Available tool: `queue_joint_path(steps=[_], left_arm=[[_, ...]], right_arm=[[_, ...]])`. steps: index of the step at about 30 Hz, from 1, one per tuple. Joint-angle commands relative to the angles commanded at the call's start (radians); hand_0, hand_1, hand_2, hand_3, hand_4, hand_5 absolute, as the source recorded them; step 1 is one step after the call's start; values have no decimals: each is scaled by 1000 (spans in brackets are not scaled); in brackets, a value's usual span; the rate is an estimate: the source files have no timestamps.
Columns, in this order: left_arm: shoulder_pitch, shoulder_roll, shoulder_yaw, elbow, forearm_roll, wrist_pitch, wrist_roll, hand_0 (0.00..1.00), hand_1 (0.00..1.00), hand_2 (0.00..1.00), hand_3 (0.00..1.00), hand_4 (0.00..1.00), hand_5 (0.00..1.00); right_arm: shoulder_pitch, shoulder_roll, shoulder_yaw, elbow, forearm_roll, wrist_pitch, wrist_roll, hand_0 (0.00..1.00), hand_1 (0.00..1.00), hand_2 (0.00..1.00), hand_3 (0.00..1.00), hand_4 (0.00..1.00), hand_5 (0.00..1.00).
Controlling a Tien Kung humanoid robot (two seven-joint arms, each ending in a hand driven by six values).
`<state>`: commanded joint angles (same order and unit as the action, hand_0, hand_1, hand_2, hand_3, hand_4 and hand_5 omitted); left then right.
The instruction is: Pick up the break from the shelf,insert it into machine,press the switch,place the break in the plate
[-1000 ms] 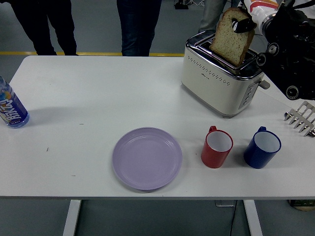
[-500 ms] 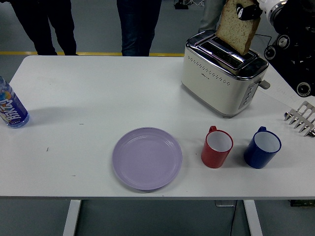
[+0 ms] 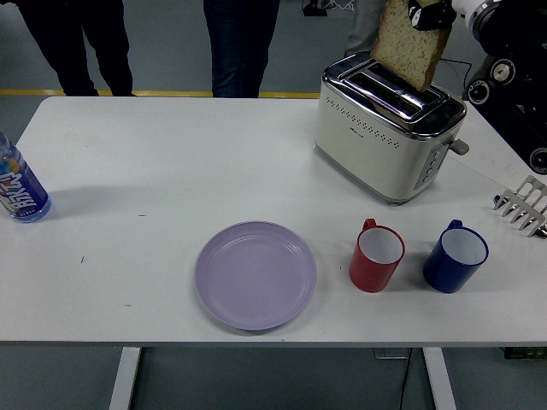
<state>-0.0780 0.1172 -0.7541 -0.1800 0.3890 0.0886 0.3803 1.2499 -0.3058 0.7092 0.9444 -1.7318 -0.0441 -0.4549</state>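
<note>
Above the toaster [image 3: 385,135], bread slice [image 3: 411,43] hangs clear of the slots.
Right hand [image 3: 430,12] pinches its top edge at the frame's upper border; getting it into the toaster likely wants lining it up with a slot; lower before letting go.

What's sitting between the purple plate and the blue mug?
A red mug stands between the purple plate and the blue mug, seen in the head view.

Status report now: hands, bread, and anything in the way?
Right hand shut on brown bread slice, clear above white toaster. Left hand not in view. Round lilac plate bare; nothing blocks the way.
</note>
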Motion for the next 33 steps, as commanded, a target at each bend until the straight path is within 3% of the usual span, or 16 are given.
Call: queue_joint_path(steps=[33], left_arm=[[11, -4, -17, 0, 14, 2, 3, 384, 499, 656, 782, 650, 998]], right_arm=[[-71, -62, 23, 248, 29, 56, -62, 87, 176, 413, 453, 425, 91]])
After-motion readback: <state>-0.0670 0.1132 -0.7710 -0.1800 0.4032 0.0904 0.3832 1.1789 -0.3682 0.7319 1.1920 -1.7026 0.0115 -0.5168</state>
